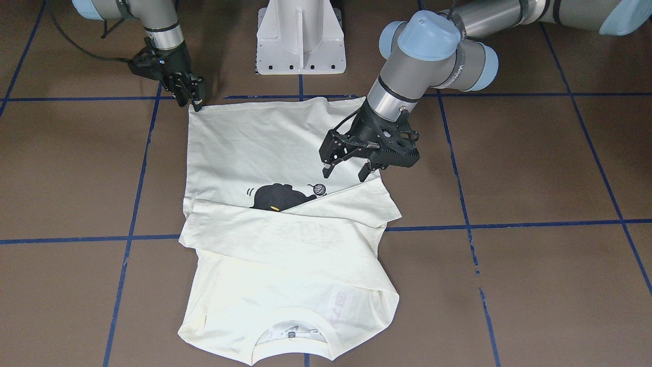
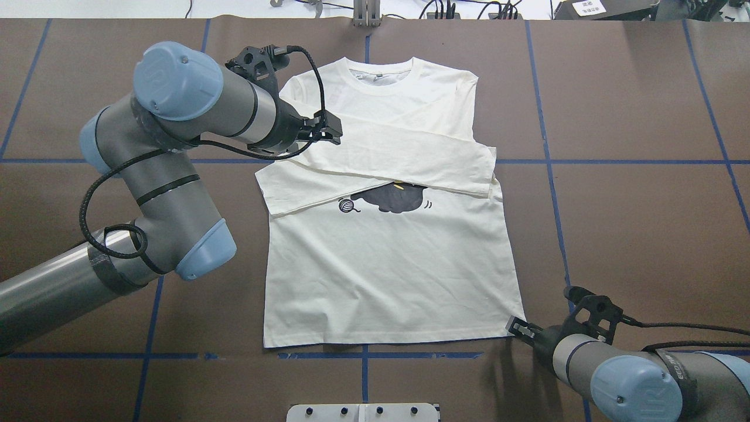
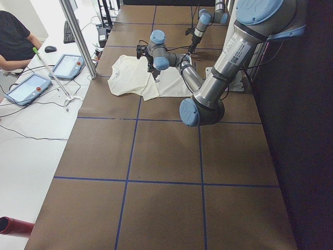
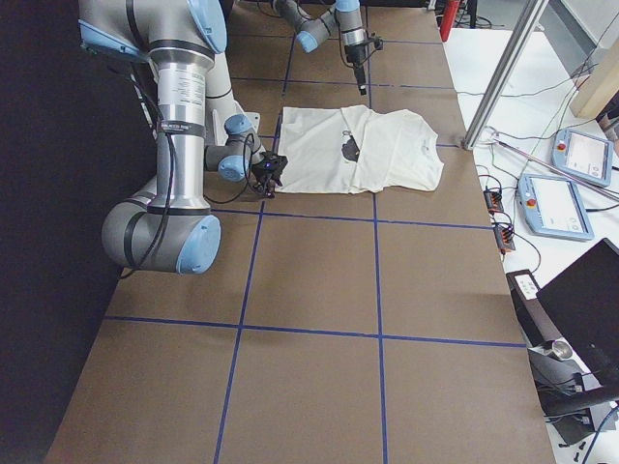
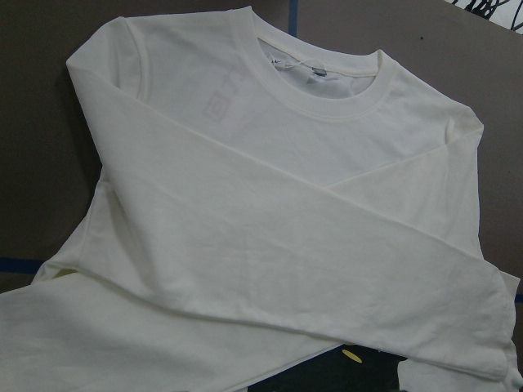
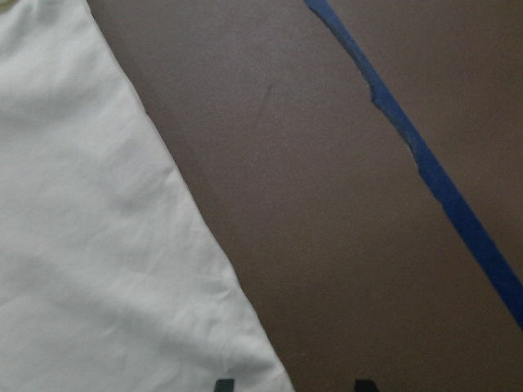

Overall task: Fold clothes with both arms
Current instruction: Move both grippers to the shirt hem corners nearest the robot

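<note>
The cream-white shirt (image 2: pixel 387 264) lies flat on the brown table, collar (image 2: pixel 384 69) away from the robot. Both sleeves are folded across the chest and half cover the black cat print (image 1: pixel 280 196). My left gripper (image 1: pixel 345 172) hovers open and empty well above the folded sleeve's edge; in the overhead view it (image 2: pixel 331 130) sits over the shirt's left shoulder area. The left wrist view shows mainly the collar (image 5: pixel 319 98) and crossed sleeves. My right gripper (image 1: pixel 196 99) is low at the hem corner (image 2: pixel 515 326). Its fingertips (image 6: pixel 222 384) stand apart beside that corner (image 6: pixel 270 367).
The white pedestal base (image 1: pixel 300 35) stands at the robot's edge of the table. Blue tape lines (image 2: pixel 586 163) grid the brown surface. Beyond the far edge are a metal post (image 3: pixel 78 36), tablets (image 3: pixel 67 65) and a seated person (image 3: pixel 15 41).
</note>
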### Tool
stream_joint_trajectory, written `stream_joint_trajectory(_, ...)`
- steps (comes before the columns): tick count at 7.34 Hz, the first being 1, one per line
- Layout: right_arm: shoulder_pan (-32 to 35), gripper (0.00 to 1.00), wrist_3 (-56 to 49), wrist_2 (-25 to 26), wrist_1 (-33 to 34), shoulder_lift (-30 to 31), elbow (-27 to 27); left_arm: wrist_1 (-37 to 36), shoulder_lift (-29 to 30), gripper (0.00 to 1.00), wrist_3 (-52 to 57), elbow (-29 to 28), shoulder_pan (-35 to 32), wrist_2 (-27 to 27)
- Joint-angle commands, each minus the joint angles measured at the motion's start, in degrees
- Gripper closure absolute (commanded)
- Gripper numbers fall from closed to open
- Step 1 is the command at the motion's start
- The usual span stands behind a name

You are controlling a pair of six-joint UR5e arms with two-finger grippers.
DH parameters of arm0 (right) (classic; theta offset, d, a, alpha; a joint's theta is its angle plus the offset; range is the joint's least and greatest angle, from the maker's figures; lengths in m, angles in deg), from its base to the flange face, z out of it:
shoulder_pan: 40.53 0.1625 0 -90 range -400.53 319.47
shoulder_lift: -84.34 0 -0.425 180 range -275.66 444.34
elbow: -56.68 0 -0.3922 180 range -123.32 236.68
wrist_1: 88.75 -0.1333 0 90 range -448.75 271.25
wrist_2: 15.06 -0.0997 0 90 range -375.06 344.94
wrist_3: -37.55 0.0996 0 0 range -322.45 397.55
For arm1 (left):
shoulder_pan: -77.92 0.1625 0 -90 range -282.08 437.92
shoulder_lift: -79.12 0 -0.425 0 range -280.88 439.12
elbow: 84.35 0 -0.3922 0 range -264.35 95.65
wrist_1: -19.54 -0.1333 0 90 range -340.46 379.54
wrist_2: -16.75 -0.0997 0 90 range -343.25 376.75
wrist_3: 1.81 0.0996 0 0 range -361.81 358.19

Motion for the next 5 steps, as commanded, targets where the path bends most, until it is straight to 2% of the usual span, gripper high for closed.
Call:
stream_joint_trajectory(1, -0.02, 0.95, 0.02, 0.07, 2.7, -1.68, 0.01, 0.17, -0.14, 0.14, -0.1, 0.09, -0.07, 0.01)
stream_joint_trajectory(2, -0.02, 1.0, -0.07, 0.07, 3.42, -1.95, 0.01, 0.09, -0.14, 0.14, -0.02, 0.09, 0.02, 0.01)
stream_joint_trajectory(5, 0.24, 1.0, -0.07, -0.02, 3.51, -1.7, 2.54, -0.35, -2.23, 0.13, -2.11, 1.83, 0.28, 0.1)
